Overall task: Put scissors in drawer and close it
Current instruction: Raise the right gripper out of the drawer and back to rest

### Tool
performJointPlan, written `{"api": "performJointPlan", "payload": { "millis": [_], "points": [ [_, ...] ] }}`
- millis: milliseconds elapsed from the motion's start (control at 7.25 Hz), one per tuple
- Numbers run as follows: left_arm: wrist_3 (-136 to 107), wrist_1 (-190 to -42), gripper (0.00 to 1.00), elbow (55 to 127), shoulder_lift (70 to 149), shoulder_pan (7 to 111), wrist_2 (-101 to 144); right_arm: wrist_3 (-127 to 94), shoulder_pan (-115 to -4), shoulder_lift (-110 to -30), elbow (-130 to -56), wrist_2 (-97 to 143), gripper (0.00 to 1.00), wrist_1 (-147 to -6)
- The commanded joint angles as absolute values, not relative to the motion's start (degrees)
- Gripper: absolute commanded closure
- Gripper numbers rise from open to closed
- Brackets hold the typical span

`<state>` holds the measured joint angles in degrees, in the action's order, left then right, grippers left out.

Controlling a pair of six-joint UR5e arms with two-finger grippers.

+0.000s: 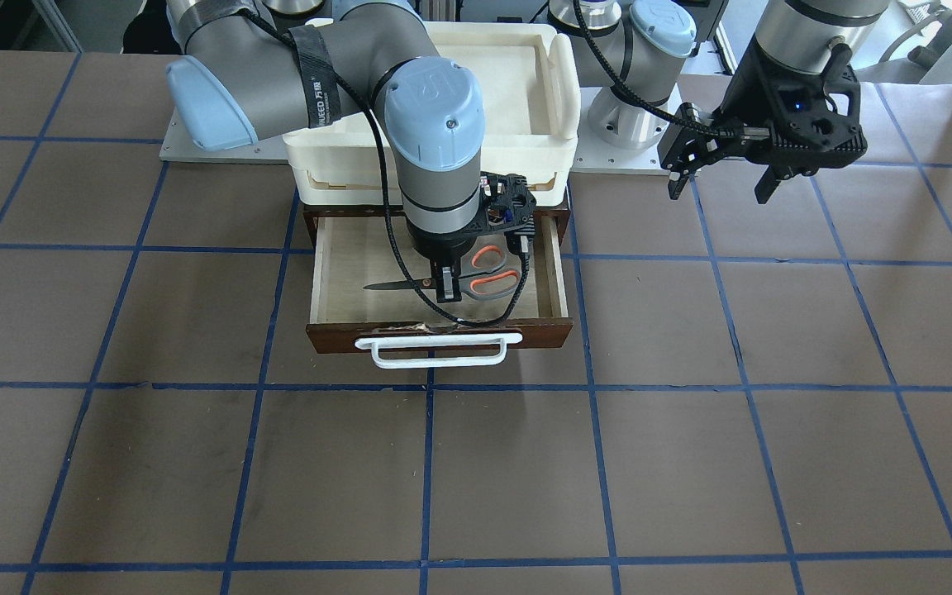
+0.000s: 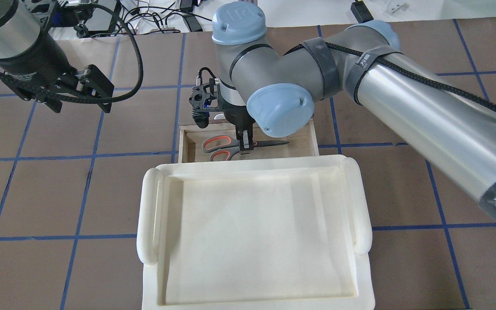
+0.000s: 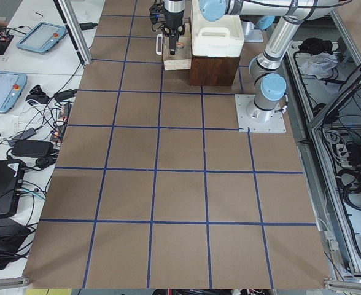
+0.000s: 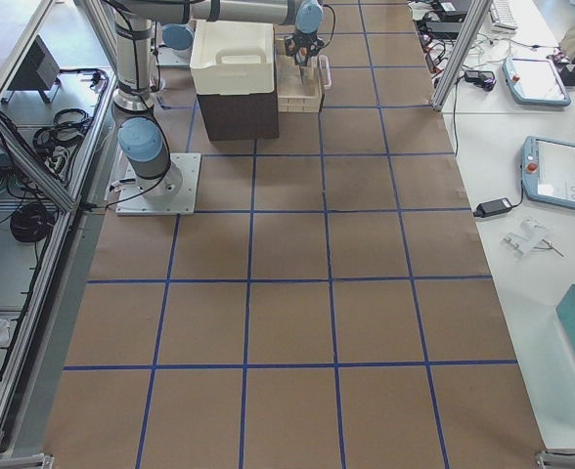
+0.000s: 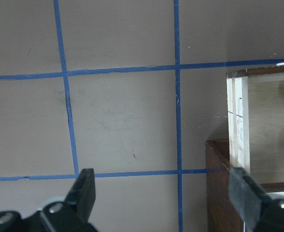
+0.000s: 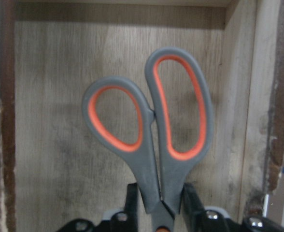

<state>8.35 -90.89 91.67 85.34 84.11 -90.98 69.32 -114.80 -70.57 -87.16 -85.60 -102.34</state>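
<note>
Robotics lab, not a home: work table [image 3: 180, 196] w/ brown covering and a blue tape grid [image 3: 180, 171], industrial robot arm bolted to a white base plate [image 3: 245, 126], aluminium frame posts [image 4: 459, 54] at the edges, teach pendants [image 4: 558, 171] and coiled cables [image 3: 351, 181] alongside, white side benches [image 4: 493, 166] w/ electronics.

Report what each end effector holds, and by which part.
The right end effector is letting go of the scissors at the neck between blades and handles, inside the drawer. The left end effector is open, holding nothing.
</note>
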Motion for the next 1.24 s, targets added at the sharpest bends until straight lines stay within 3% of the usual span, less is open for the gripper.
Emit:
{"api": "performJointPlan", "payload": {
  "millis": [0,552,1103],
  "points": [
    [8.3,-90.9,0.00,91.7,85.3,84.1,-91.1,66.4,-114.8,-70.4,-87.2,-86.0,0.36,-102.1],
    [7.7,-90.7,0.00,91.7,85.7,84.0,-91.0,63.7,-112.2,-74.9,-86.5,-89.2,0.33,-103.7],
    [8.3,-90.6,0.00,91.5,85.9,83.8,-91.2,57.2,-96.3,-86.0,-87.4,-89.3,0.28,-101.2]
  ]
}}
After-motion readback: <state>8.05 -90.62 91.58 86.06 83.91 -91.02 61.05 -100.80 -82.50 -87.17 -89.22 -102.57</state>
